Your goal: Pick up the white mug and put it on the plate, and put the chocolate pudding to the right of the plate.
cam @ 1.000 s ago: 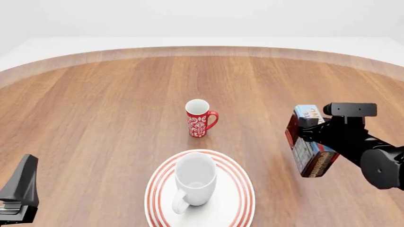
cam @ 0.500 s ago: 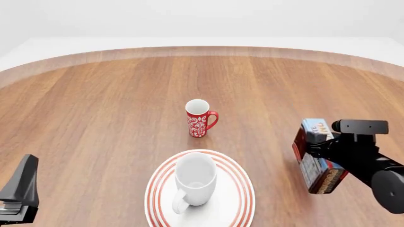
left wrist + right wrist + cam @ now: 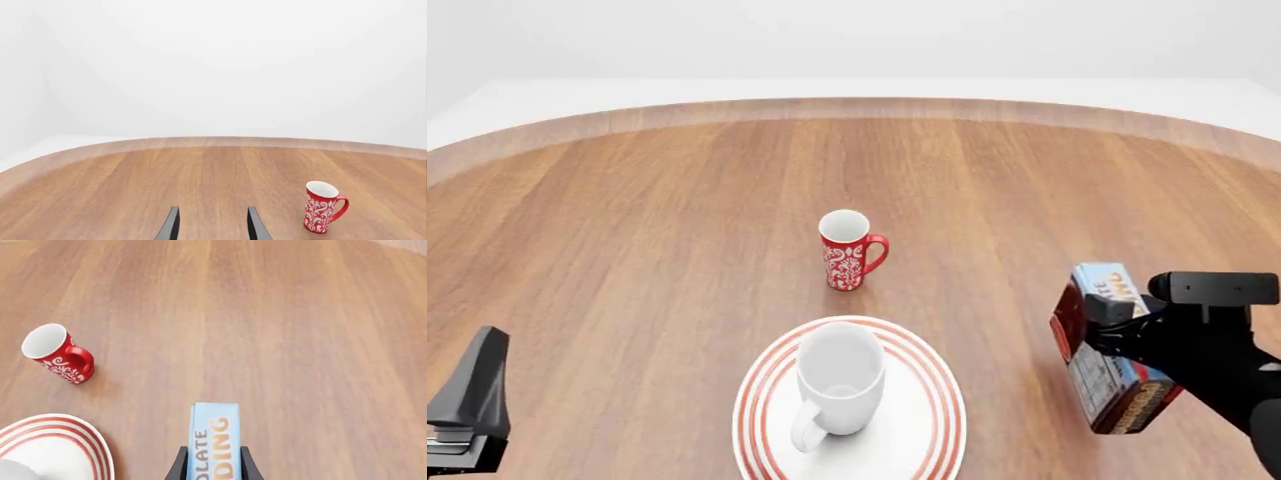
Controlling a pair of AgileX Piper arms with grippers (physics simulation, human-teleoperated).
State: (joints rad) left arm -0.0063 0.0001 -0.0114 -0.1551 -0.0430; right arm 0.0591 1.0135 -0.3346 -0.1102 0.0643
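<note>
Two arms at one wide wooden table (image 3: 627,230). Nearest the camera in the front view, centred: the plate (image 3: 934,400), red-ringed, carrying the white mug (image 3: 838,385) upright on its middle, handle turned toward the near edge. Off to the plate's right, clear of its rim: the chocolate pudding (image 3: 1108,375), tilted, light blue face up, clamped between the fingers of the right claw (image 3: 212,467), apparently lifted above the wood rather than resting on it, though hard to judge from these angles. Beyond the plate, standing alone: a slim red mug (image 3: 849,251) with white pattern, handle to the right. At the near left corner: the left claw (image 3: 212,225), fingers parted, gripping nothing, well apart from every object.
</note>
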